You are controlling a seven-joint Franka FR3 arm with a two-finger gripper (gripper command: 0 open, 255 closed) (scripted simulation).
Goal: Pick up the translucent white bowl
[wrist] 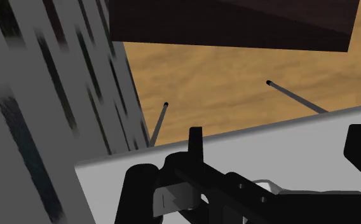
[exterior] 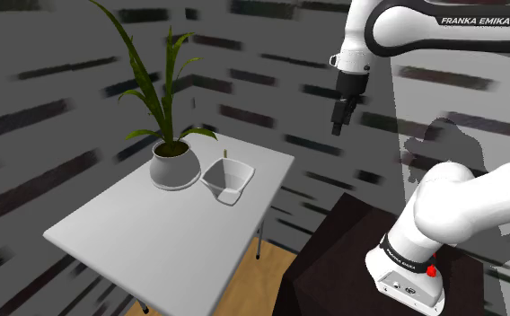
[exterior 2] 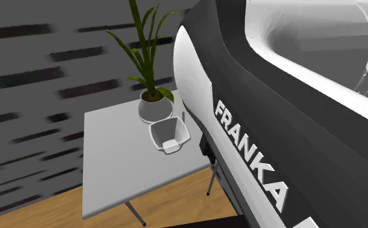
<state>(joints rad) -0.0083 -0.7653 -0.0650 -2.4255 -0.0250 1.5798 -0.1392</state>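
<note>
**A:** Where is the pincer [exterior: 338, 126]?

**B:** High in the air. Its fingers point down and stand apart with nothing between them. It hangs about over the tabletop [exterior: 127, 238] edge on the shoulder view's right.

**A:** And the white bowl [exterior: 228, 179]?

**B:** Below the pincer and toward the shoulder view's left, well apart from it. It sits upright on the tabletop near that same edge, just beside the potted plant [exterior: 174, 166], which stands farther in.

**A:** So what is the next move?

**B:** I'd judge leftward and down, onto the bowl's rim.
</note>
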